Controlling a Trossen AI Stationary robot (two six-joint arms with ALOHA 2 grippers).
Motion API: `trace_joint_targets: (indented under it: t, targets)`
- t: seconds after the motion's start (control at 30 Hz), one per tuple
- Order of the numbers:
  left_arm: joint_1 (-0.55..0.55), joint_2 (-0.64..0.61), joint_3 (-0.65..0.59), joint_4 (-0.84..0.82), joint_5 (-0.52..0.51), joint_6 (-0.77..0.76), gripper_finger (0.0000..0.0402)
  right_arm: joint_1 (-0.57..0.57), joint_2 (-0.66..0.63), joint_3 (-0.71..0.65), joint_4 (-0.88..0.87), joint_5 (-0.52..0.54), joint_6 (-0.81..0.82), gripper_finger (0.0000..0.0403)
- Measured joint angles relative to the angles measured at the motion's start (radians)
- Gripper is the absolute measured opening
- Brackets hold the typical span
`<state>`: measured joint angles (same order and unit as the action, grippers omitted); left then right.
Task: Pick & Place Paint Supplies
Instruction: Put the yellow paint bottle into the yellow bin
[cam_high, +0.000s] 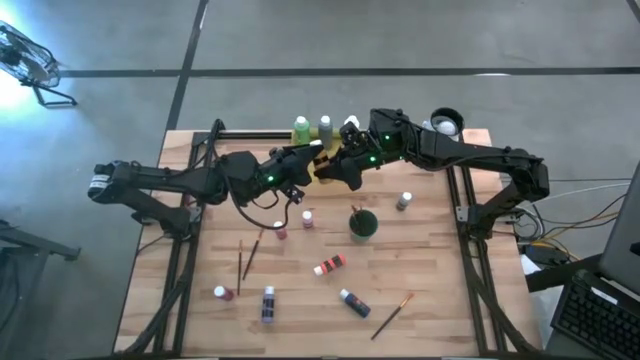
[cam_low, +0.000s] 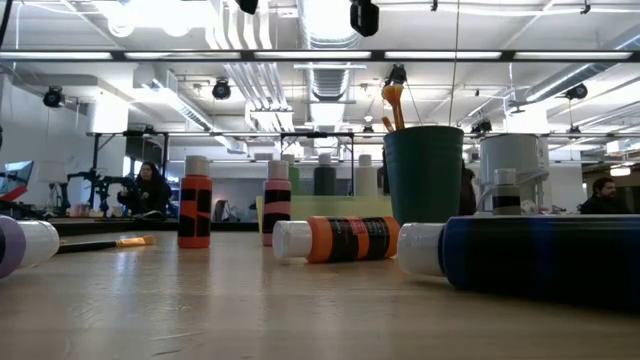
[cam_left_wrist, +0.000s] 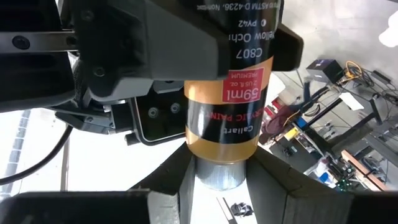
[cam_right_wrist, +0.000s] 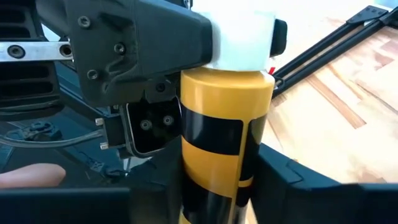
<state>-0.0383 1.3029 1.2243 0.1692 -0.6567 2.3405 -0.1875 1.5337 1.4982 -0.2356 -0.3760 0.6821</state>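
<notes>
A yellow-ochre paint bottle (cam_high: 322, 166) with a black-banded label and a white cap hangs in the air over the far middle of the table, between both grippers. My left gripper (cam_high: 308, 160) comes from the left and is shut on the bottle's cap end. My right gripper (cam_high: 336, 168) comes from the right and is shut on its body. In the left wrist view the bottle (cam_left_wrist: 227, 118) runs from my fingers to the right gripper. In the right wrist view the yellow body (cam_right_wrist: 224, 143) rises to the cap. Neither gripper shows in the low view. My left gripper pinches the bottle's cap (cam_left_wrist: 216, 173) between its two fingers, one on each side, and the bottle points away along them. The bottle is lifted clear of the table. My right gripper pinches the yellow body (cam_right_wrist: 217, 186) between its two fingers, on the half away from the cap (cam_right_wrist: 239, 37). The bottle stands lengthwise along the fingers, and the left gripper covers its cap end.
A dark green cup (cam_high: 362, 222) holding brushes stands mid-table. Several bottles lie or stand on the near half, among them a red one (cam_high: 329, 265), a blue one (cam_high: 353, 302) and a purple one (cam_high: 268, 303). Loose brushes (cam_high: 248, 255) (cam_high: 392, 315) lie nearby. The yellow tray (cam_high: 312, 140) at the far edge holds a green, a grey and a white bottle.
</notes>
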Motion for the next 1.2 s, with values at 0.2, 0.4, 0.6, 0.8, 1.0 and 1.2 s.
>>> trace_joint_targets:
  t: [0.2,0.4,0.6,0.8,1.0,1.2]
  targets:
    - [0.000,0.000,0.000,0.000,0.001,-0.043,0.0116,0.000,-0.006,-0.001,0.002,0.010,-0.006,0.0102]
    - [0.000,-0.001,0.002,0.018,0.014,-0.240,0.0190,0.001,-0.022,-0.002,0.003,0.034,-0.031,0.0101]
    - [0.000,-0.011,0.011,0.037,-0.048,-0.481,0.0232,0.001,-0.051,-0.002,-0.009,0.046,-0.062,0.0101]
    - [0.007,-0.101,0.016,-0.034,-0.066,-1.074,0.0235,0.007,-0.136,0.001,-0.080,0.141,-0.203,0.0101]
    - [0.057,-0.186,0.018,-0.142,0.305,-1.816,0.0233,0.065,-0.168,0.000,-0.112,0.286,-0.418,0.0100]
    - [0.174,-0.167,0.018,-0.146,0.732,-2.304,0.0225,0.152,-0.150,0.000,-0.108,0.436,-0.527,0.0100]
